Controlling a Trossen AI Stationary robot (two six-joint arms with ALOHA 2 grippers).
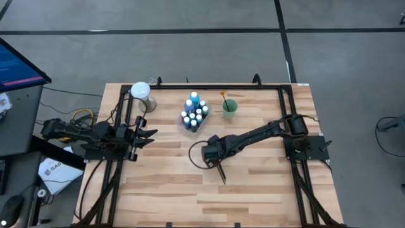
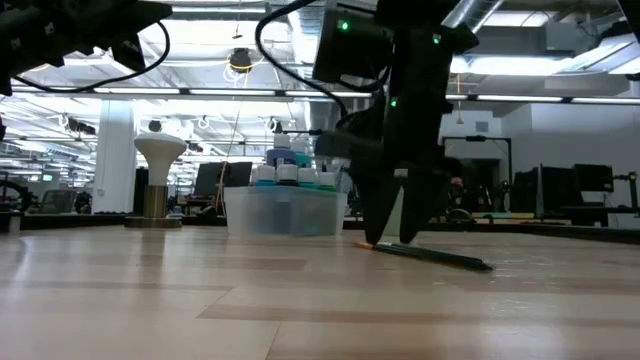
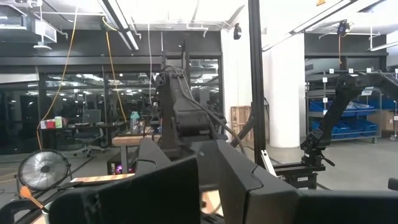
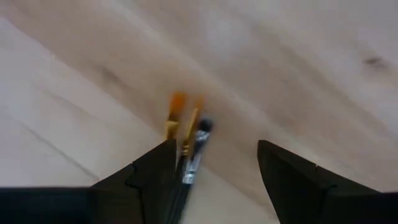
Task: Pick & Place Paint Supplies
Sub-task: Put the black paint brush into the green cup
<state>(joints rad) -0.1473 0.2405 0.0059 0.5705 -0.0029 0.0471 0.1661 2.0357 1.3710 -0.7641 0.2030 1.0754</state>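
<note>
The right tool (image 4: 214, 163) is hovering half open, holding nothing, over the brushes (image 4: 189, 146) lying mid-desk (image 1: 253, 190). It should be centring so both fingers are straddling the brush handles before closing.

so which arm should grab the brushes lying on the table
Right. Its gripper is already down over the brushes, jaws open with the brush tips beside one finger. The left gripper waits at the table's left edge, far from them.
</note>
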